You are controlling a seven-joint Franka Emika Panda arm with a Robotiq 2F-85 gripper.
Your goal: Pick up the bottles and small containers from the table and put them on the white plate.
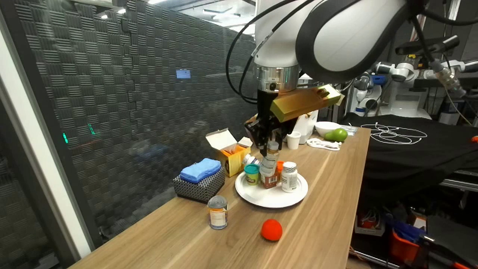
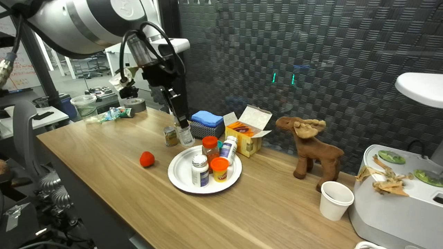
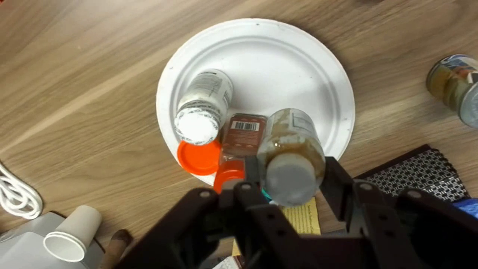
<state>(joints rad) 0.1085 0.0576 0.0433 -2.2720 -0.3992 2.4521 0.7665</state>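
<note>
A clear bottle (image 3: 292,144) hangs clamped in the end effector (image 3: 291,170) above the white plate (image 3: 269,71); a careful placing would lower it upright onto the bare stretch beneath, clear of the red-capped jar (image 3: 243,139) low beside the end effector, before release.

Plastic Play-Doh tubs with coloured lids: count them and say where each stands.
2. The yellow tub with orange lid and the tub with teal lid both stand on the round white plate, the teal one nearer the open yellow carton. Others may be hidden.
</note>
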